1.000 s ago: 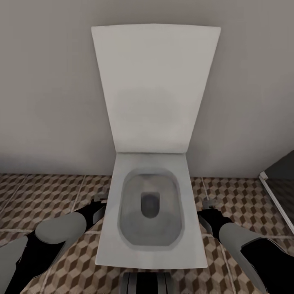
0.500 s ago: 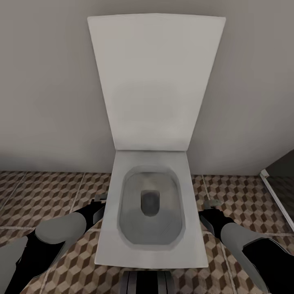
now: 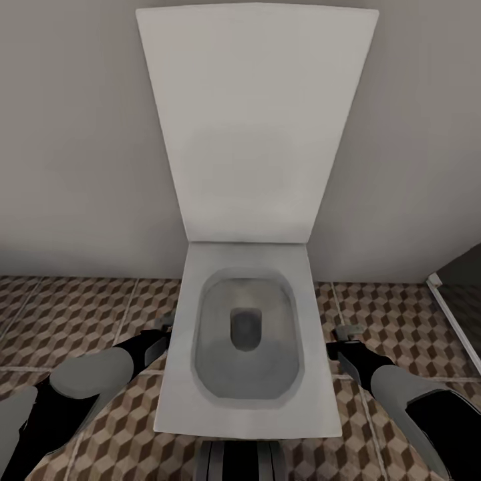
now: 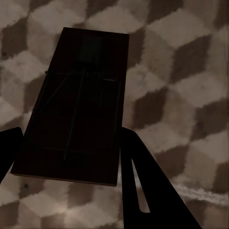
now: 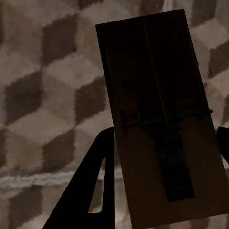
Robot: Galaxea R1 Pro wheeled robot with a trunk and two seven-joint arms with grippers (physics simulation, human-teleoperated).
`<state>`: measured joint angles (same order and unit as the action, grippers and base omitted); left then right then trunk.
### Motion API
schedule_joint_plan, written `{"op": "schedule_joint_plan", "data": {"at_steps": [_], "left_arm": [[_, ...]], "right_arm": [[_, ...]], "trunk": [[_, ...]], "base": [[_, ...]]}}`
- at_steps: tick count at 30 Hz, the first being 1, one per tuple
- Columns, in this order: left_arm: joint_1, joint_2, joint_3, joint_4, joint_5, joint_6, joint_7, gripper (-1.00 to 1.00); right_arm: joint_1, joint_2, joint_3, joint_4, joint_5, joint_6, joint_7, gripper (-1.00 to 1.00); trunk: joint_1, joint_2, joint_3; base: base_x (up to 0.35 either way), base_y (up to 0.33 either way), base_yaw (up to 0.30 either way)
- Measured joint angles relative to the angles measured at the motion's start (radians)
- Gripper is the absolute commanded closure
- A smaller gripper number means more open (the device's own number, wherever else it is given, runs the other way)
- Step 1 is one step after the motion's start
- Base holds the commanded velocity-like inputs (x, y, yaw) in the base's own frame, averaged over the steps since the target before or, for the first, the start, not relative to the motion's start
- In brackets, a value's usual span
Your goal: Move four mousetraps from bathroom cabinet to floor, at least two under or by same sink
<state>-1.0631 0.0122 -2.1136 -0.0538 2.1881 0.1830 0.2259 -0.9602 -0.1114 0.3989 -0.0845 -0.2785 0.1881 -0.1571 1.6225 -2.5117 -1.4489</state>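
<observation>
1. My left gripper [image 4: 67, 157] is clamped on a flat dark-brown wooden mousetrap [image 4: 76, 105] above the cube-patterned tile floor [image 4: 181, 71].
2. My right gripper [image 5: 164, 157] grips a second dark-brown mousetrap [image 5: 160, 109].
3. A white open-lidded toilet [image 3: 247, 347] stands between my arms.

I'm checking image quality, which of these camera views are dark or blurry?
Head view: evenly lit, soft, the toilet clear. Left wrist view: dim, the mousetrap near black between silhouetted jaws, its wire faint. Right wrist view: equally dim, the second mousetrap dark, the bathroom floor blurred.
</observation>
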Motion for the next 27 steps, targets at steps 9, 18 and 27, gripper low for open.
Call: {"op": "schedule_joint_plan", "data": {"at_steps": [9, 18, 27], "left_arm": [[0.006, 0.002, 0.0, 0.002, 0.0, -0.001, -0.017, 1.0], [0.006, 0.002, 0.0, 0.002, 0.0, -0.001, -0.017, 1.0], [0.006, 0.002, -0.001, 0.001, 0.0, -0.002, -0.017, 1.0]], "right_arm": [[0.0, -0.001, 0.0, 0.003, 0.001, -0.02, 0.002, 1.0], [0.0, -0.001, 0.0, 0.004, 0.001, -0.025, 0.002, 1.0], [0.0, -0.002, 0.0, 0.005, 0.001, -0.025, 0.002, 1.0]], "trunk": [[0.0, 0.0, -0.014], [0.0, 0.0, -0.028], [0.0, 0.0, -0.043]], "base": [[0.0, 0.0, 0.0], [0.0, 0.0, 0.0], [0.0, 0.0, 0.0]]}}
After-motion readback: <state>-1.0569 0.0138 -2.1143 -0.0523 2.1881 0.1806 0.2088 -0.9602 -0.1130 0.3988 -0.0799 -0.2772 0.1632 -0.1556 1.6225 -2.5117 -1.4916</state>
